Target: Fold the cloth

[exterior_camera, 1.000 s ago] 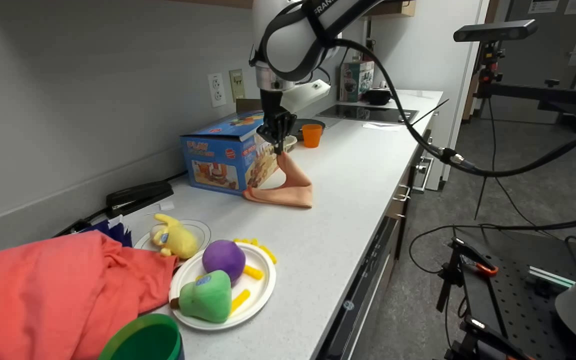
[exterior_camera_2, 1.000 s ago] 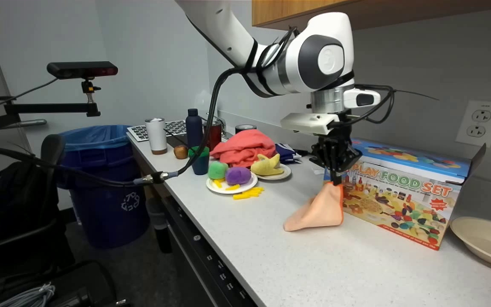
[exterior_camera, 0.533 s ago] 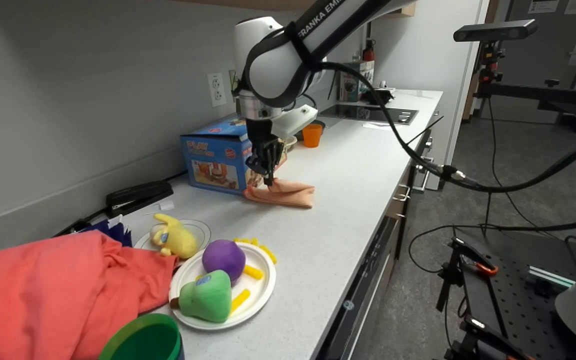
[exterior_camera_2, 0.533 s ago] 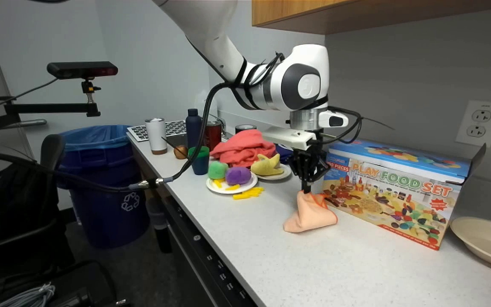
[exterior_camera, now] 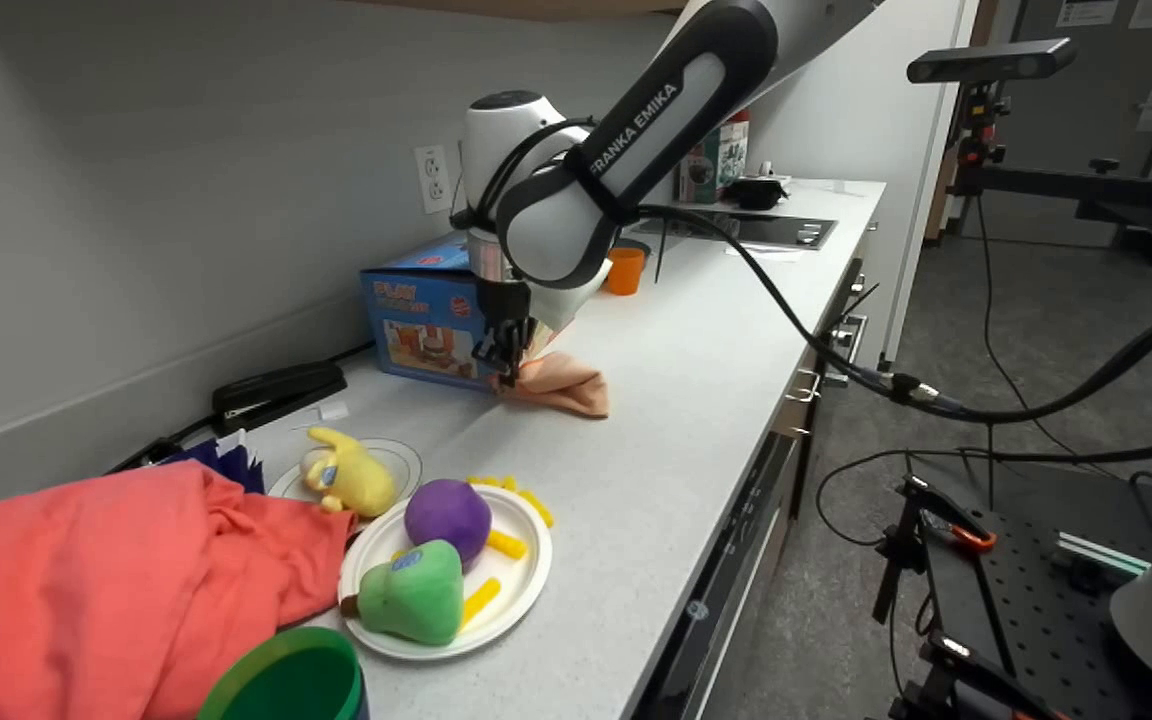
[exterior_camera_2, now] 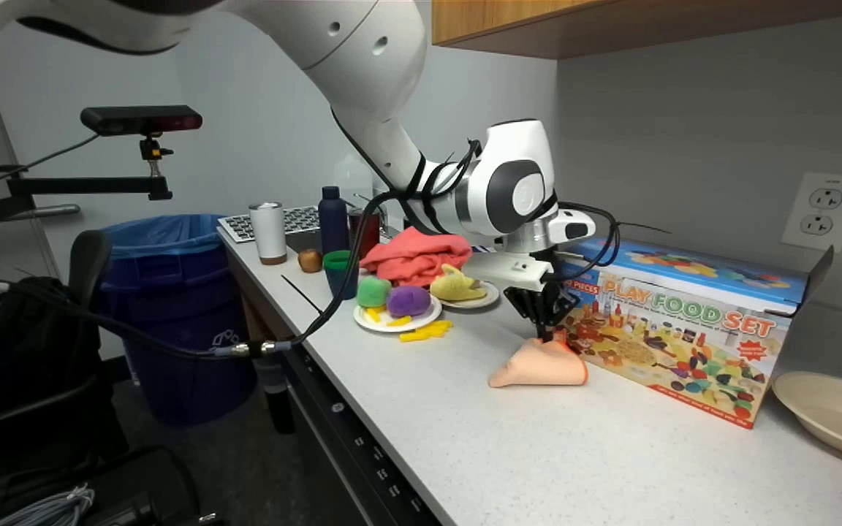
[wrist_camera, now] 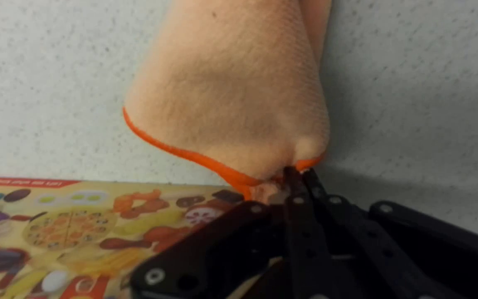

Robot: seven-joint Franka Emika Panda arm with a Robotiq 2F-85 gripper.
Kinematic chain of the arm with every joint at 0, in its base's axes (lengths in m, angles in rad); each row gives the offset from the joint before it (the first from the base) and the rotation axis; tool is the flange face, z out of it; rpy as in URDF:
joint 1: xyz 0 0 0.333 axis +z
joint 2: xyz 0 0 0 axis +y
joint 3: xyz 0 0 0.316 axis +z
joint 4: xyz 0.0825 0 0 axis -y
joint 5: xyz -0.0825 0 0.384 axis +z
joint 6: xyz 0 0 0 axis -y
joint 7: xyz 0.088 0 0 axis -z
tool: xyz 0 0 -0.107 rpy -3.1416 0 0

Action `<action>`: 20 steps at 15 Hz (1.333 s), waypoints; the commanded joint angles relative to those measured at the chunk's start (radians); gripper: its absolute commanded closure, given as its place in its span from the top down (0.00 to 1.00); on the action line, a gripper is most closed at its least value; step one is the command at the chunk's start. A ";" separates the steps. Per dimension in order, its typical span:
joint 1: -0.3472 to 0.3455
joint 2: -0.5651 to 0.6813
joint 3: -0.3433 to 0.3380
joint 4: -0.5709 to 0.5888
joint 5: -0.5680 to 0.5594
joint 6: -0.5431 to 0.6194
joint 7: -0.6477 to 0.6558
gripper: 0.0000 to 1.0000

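Observation:
The peach cloth (exterior_camera: 566, 388) lies bunched and folded over on the counter, close against the food-set box, and shows in both exterior views. My gripper (exterior_camera_2: 544, 337) points down at the box side of the cloth (exterior_camera_2: 538, 365), its tips low over the counter. In the wrist view the gripper (wrist_camera: 299, 169) is shut, with a bit of the cloth's orange hem pinched at the fingertips. From there the cloth (wrist_camera: 230, 91) bulges away in a rounded, doubled shape. Its underside and the layers beneath are hidden.
The blue box (exterior_camera_2: 684, 343) stands right beside the gripper, near the wall. Toy food sits on a white plate (exterior_camera: 516, 605). A bulky coral-red fabric (exterior_camera: 126, 580), an orange cup (exterior_camera: 624, 272) and a tan bowl (exterior_camera_2: 837, 413) are farther off along the counter.
My gripper has come down and shifted toward the plates' side, still pinching the cloth. The raised corner has dropped, and the cloth now forms a low, doubled bundle.

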 commanded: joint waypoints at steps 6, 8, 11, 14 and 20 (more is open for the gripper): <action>0.000 0.050 -0.039 0.057 -0.002 0.083 -0.015 0.01; -0.006 0.051 -0.033 0.060 0.005 0.072 -0.026 0.29; -0.008 0.051 -0.028 0.075 0.012 0.049 -0.033 0.51; -0.015 0.030 -0.022 0.104 0.027 -0.014 -0.045 0.73; 0.006 -0.068 -0.029 0.105 0.031 -0.104 -0.005 1.00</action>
